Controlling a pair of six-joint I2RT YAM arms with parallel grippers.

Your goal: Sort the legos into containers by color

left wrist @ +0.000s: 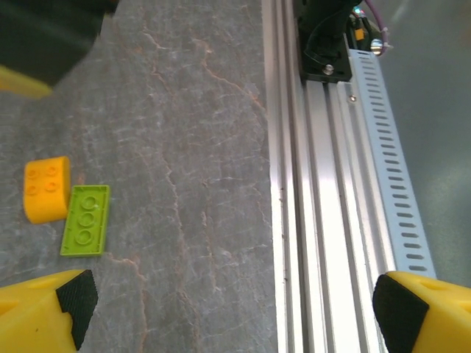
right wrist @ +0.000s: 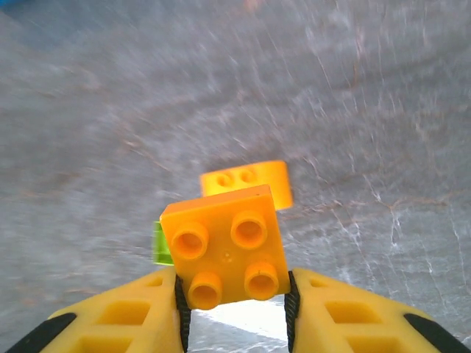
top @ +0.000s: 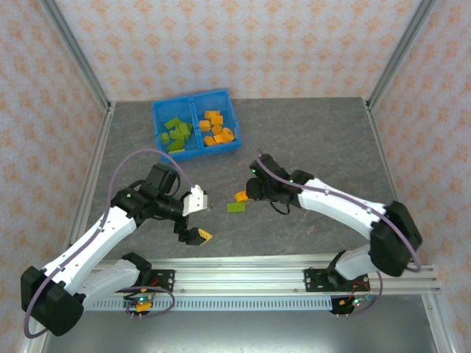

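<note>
My right gripper (right wrist: 234, 309) is shut on a square orange four-stud lego (right wrist: 227, 246), held well above the table. Beyond it on the table lie another orange lego (right wrist: 246, 182) and a lime green lego (right wrist: 162, 244), the green one partly hidden by the held piece. From above, the right gripper (top: 255, 190) hovers beside the loose orange lego (top: 241, 195) and green lego (top: 236, 207). My left gripper (top: 202, 218) stands open and empty to their left. Its wrist view shows the orange lego (left wrist: 46, 188) touching the flat green lego (left wrist: 85, 219). The blue tray (top: 193, 107) holds green legos (top: 176, 134) on the left and orange legos (top: 216, 129) on the right.
The aluminium rail (left wrist: 324, 191) runs along the table's near edge, close to the left gripper (left wrist: 232, 316). Metal frame posts (top: 88, 73) and patterned walls close in the sides and back. Bare grey table (top: 316, 140) lies to the right of the tray.
</note>
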